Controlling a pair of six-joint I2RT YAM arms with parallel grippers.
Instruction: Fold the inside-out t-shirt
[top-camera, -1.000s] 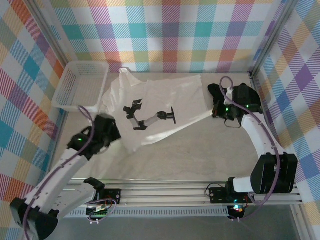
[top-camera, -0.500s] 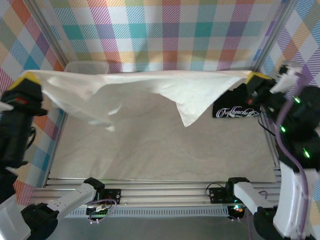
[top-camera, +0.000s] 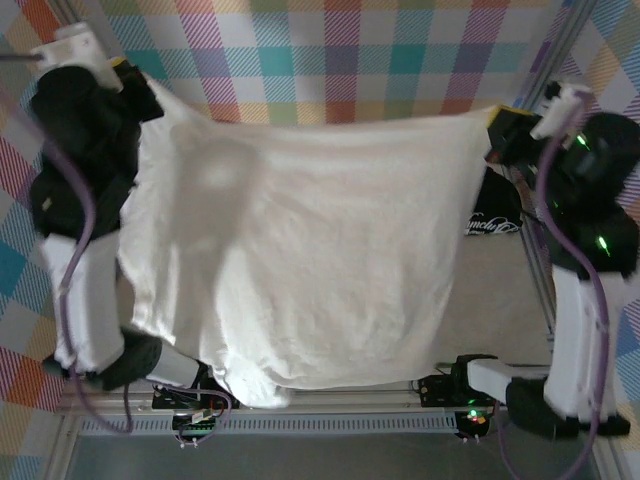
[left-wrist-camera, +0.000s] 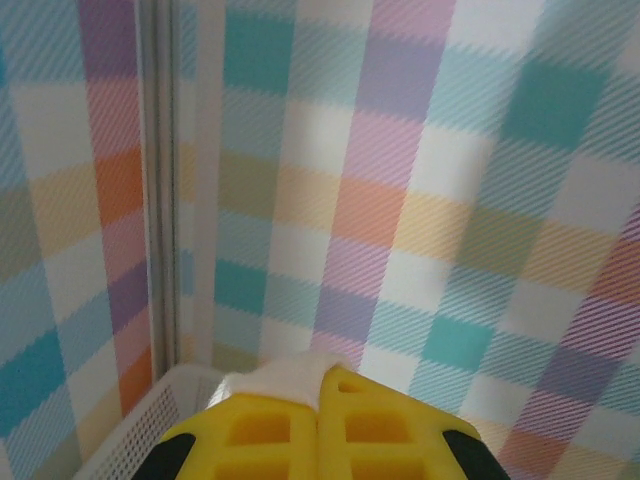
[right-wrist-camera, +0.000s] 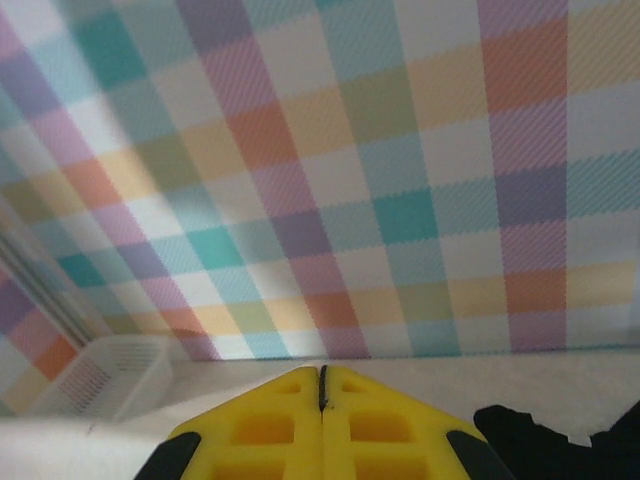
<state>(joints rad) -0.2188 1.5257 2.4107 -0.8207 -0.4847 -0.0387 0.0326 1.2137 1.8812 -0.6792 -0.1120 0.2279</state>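
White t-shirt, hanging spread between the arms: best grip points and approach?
On the t-shirt, probably the two ends of its top edge, each from its outer side. The left gripper and right gripper are shut there; the edge dips from the left one, then runs nearly level to the right one, and the cloth hangs rumpled at its left side.

Pastel plaid walls (top-camera: 340, 60) (on three sides), aluminium corner post (left-wrist-camera: 155, 200), pale tabletop (top-camera: 497, 322)

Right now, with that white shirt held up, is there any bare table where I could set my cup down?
One bare strip of table shows: between the hanging inside-out t-shirt and the right arm, nearer than the black t-shirt. Elsewhere the cloth hides the surface.
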